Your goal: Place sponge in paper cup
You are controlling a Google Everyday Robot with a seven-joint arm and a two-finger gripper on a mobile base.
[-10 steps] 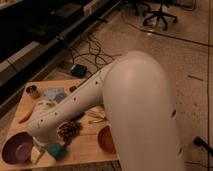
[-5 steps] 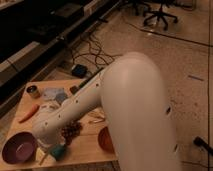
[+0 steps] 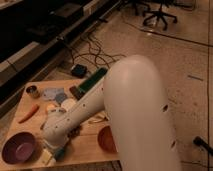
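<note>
One wooden table [image 3: 87, 146], cables [image 3: 86, 50] on floor behind; gripper [image 3: 54, 149] at sponge [image 3: 60, 153]

The arm [image 3: 80, 107] dips lower in the frame's lower left, its hand [image 3: 54, 147] now closer over the sponge [image 3: 61, 153] on the bench [image 3: 85, 146].

Dim, warm light; the hand [image 3: 54, 149] hangs shadowed over the table [image 3: 86, 146] front edge.

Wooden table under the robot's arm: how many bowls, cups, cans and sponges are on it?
Bowls: 2 (purple round bowl, orange-brown round bowl)
Cups: 1 (small white paper cup)
Cans: 1 (small metallic can)
Sponges: 1 (flat teal-green sponge, right by the gripper, between the two bowls)
Total: 5
</note>
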